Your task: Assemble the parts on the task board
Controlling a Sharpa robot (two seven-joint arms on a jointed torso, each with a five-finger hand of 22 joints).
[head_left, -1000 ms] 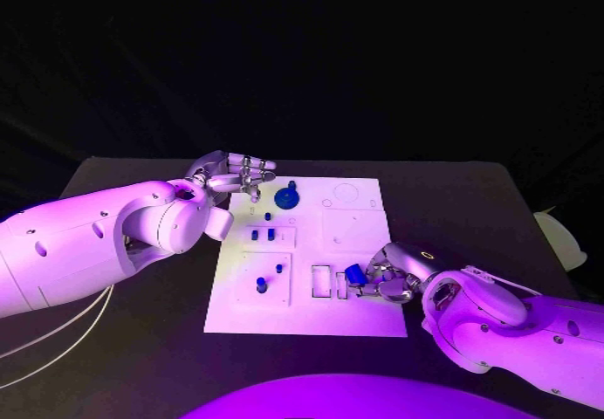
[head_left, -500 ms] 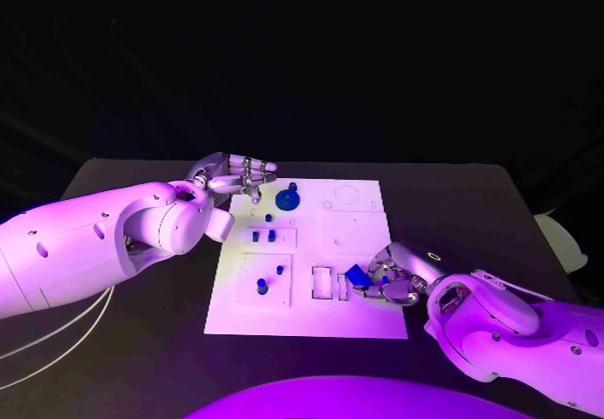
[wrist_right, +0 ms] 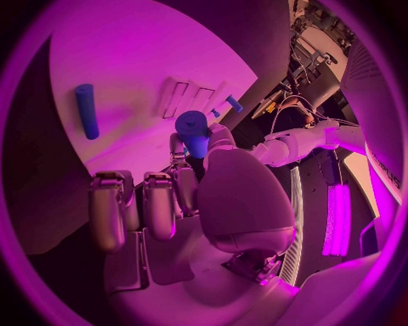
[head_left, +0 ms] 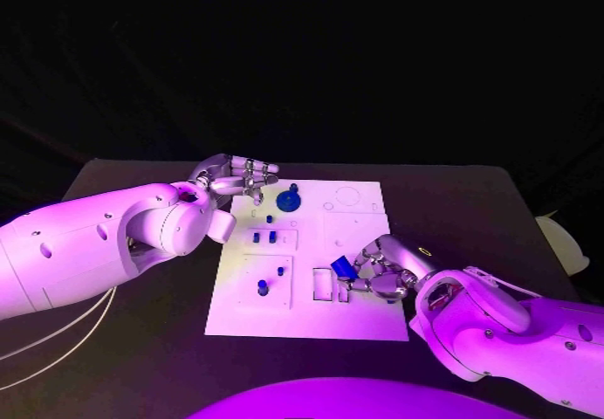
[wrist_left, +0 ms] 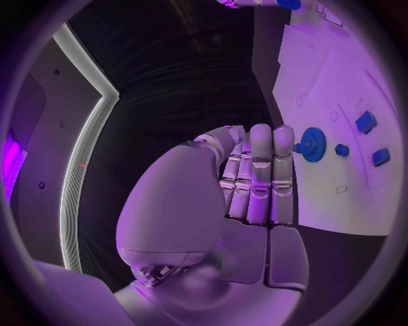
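Over the task board (head_left: 359,325), right hand (head_left: 375,272) pinching blue part (head_left: 342,267), left hand (head_left: 234,177) curled empty, no legible writing.

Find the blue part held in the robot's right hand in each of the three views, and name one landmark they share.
Head view: blue part at the right hand's fingertips, above the board's slots.
Right wrist view: blue part above the palm.
Left wrist view: blue part at the rim.
Shared landmark: the white task board.

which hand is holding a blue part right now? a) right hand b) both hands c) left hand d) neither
a: the right hand pinches a blue part above the task board, while the left hand hovers at the board's far edge, holding nothing.
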